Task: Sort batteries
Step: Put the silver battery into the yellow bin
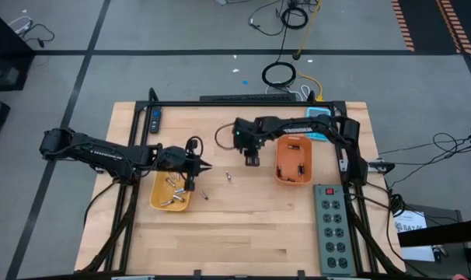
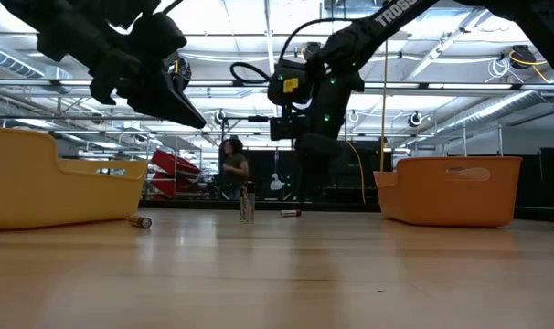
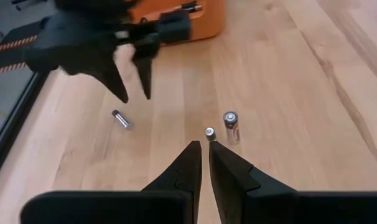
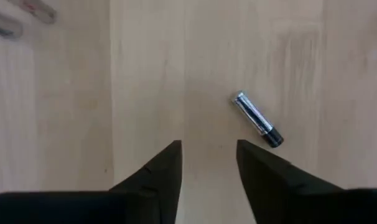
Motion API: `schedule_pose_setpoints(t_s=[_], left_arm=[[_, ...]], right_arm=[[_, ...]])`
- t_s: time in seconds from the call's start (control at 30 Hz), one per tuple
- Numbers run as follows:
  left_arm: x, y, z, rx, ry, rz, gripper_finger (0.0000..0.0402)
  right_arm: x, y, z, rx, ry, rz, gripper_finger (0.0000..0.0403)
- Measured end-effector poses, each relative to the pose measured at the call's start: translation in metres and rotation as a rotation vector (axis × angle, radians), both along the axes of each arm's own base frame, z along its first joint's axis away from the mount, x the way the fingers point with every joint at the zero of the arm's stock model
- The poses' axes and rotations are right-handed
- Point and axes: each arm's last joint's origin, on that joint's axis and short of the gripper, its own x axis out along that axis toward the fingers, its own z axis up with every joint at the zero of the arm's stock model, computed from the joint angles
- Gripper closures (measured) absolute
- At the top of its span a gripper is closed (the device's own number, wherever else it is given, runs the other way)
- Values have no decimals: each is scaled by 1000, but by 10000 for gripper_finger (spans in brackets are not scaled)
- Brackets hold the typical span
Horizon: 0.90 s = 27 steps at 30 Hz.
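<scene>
Yellow tray (image 1: 159, 198) holds several batteries (image 1: 173, 185); left jaws closed, right jaws open.

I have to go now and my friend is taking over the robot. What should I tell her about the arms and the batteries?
Left gripper: fingers shut and empty, hanging just past the yellow tray, pointing at the table's middle.
Right gripper: fingers open and empty, above one battery lying flat, beside the orange tray.
Done: several batteries lie in the yellow tray, a few in the orange tray.
Left: two batteries stand upright mid-table, one lies by the yellow tray, plus the one under the right gripper. I'd guess that one goes first.
</scene>
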Motion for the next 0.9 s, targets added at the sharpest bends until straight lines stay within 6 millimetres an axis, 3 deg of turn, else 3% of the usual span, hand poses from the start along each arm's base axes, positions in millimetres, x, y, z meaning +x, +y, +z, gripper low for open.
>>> schedule_pose_setpoints(t_s=[0.13,0.63,0.9], left_arm=[[1,1,1,-8,-14,12,359],[2,6,1,54,-100,20,359],[-1,9,-5,32,-75,45,359]], right_arm=[[5,10,0,-94,7,2,240],[20,23,10,6,-175,-112,236],[20,37,18,-63,-175,-143,236]])
